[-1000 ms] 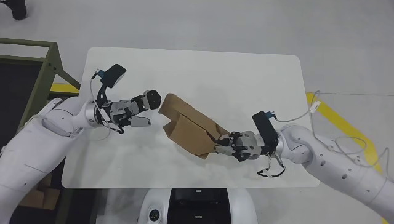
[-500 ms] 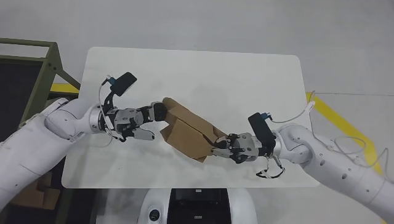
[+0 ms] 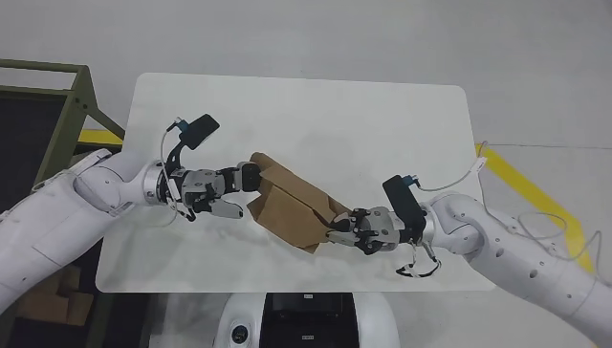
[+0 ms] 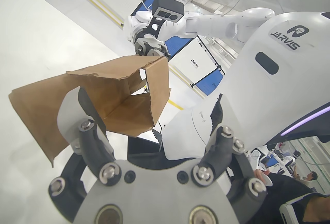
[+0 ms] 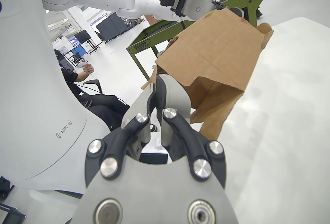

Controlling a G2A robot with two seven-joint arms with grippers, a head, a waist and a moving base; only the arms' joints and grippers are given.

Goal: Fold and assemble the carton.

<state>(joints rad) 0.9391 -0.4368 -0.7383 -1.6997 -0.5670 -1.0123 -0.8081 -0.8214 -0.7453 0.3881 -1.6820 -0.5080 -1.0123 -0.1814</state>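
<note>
Carton (image 3: 292, 209) is held half-opened between the two arms, over the table (image 3: 382, 119) near the middle of its front edge. It lies slantwise, with one end toward the left edge and the other toward the front right corner. I cannot tell whether its lowest flap touches the top. The right gripper (image 5: 156, 82) is pressed together on a thin flap edge at the carton's right end, most likely anchoring it so the sleeve can be squared up. The left gripper (image 4: 148, 96) is spread wide at the opposite end. One finger (image 4: 85, 109) lies against a flap at the open mouth (pressing or only resting, I cannot tell) and the other is well apart from the cardboard. That pose seems better suited to pushing a flap inward than to gripping. The mouth's edges are ragged and may catch in folding. Room for moving lies mostly toward the far and right edges. The front edge is close, and a green frame (image 3: 57, 90) stands just beside the far left corner, behind the left arm
</note>
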